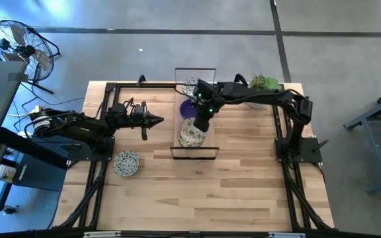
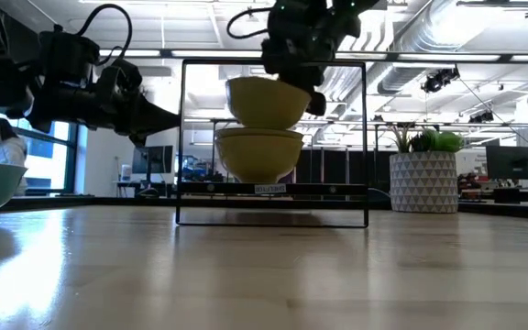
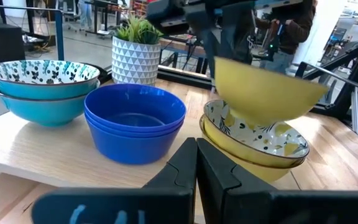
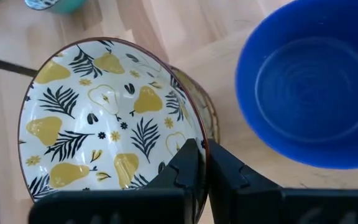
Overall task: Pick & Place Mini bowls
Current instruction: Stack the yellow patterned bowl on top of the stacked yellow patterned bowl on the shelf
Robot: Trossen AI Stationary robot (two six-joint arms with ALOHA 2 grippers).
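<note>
My right gripper [image 1: 201,123] reaches from the right over a black-framed shelf [image 1: 194,153] and is shut on a mini bowl [image 2: 266,101], yellow outside, white inside with pears and dark leaves. That bowl hangs just above a stack of like yellow bowls [image 3: 253,146] resting on the shelf. Blue bowls [image 3: 134,121] and teal patterned bowls [image 3: 42,87] stand stacked beside them. Another patterned bowl [image 1: 126,162] rests on the table near the left arm. My left gripper [image 1: 154,120] is shut, held in the air left of the shelf, touching nothing. My right gripper pinches the pear-patterned bowl by its rim [image 4: 192,122], one finger inside the bowl and one outside. The fingers come from above, pointing down. The bowl [image 3: 269,93] is lifted clear of the stack beneath it and sits slightly tilted, mouth up.
A white patterned pot with a green plant [image 1: 264,84] stands at the table's far right, behind the right arm. The shelf's thin black frame [image 2: 183,137] rises around the bowls. Bare wooden tabletop [image 1: 204,192] stretches along the near side.
</note>
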